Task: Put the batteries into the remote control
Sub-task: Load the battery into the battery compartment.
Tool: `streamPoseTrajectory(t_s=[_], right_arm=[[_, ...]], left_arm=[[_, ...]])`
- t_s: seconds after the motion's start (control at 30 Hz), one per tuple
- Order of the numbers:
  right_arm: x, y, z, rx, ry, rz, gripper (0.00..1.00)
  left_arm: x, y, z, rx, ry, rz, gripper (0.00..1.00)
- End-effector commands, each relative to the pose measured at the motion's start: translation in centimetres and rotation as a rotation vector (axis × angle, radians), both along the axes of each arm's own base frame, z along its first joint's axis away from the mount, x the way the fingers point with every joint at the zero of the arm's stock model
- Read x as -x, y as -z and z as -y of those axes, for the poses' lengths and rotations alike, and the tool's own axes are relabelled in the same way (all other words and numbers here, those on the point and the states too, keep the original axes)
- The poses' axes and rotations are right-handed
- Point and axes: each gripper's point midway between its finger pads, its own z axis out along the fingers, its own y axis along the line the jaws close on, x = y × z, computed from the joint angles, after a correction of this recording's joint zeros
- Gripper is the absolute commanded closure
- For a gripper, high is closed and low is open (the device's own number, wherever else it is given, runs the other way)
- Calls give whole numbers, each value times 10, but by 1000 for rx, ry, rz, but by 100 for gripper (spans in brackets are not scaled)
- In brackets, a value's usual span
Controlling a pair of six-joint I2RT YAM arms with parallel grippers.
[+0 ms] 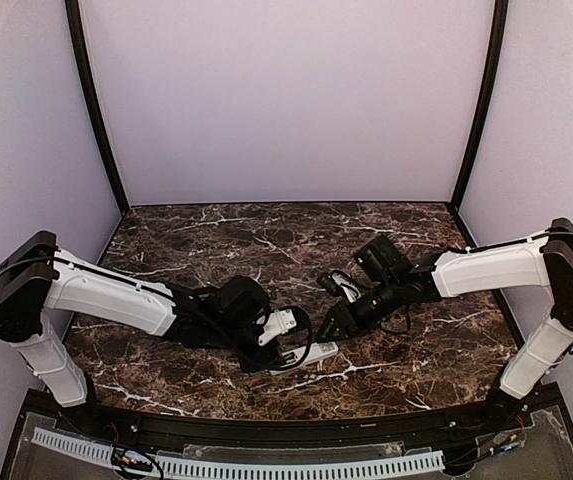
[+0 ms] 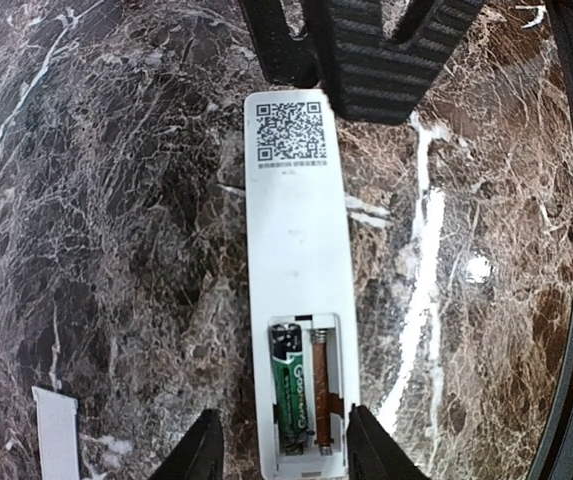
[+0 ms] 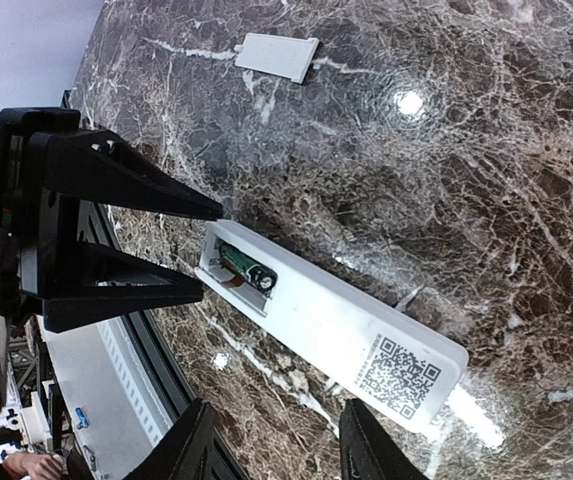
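On the dark marble table (image 1: 216, 240) the remote control (image 2: 296, 260) lies face down near the front edge, between my arms. My left gripper (image 2: 281, 445) straddles its compartment end, jaws parted; my right gripper (image 3: 266, 440) hovers near the QR end, also parted, empty. One green battery (image 2: 291, 392) sits seated; I'd steady the body before pressing the second into the bare slot. The loose cover (image 3: 277, 56) lies apart.

remote control (image 2: 294, 260): white, black QR code
battery (image 2: 290, 388): green and black
table (image 2: 116, 200): dark brown marble, white veins
cover (image 3: 277, 56): white

Lab test booth, plain lilac walls (image 1: 286, 100), marble-look table (image 1: 266, 240)
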Motion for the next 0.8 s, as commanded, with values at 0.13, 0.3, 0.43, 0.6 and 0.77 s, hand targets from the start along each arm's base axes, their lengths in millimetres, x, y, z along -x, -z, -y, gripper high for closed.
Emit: streamPoseTrajectory(t_s=[0.13,0.3,0.43,0.6,0.77], right_arm=[[0,-3,-3,-32,-8,0,59],[1,0,-2,-30,-12,-4,59],[2,2,-2,-26,-12,-10,59],[2,4,-2,-24,-15,-11,59],[2,6,-3,-21,-18,-16,59]], left_arm=[[-3,11,1,-35,27,-18,59],[-6,14,-1,-37,15,-18,60],[-6,16,-2,-40,9,-19,63],[-8,18,-4,-50,10,-12,67],[-9,19,-5,-60,10,-4,70]])
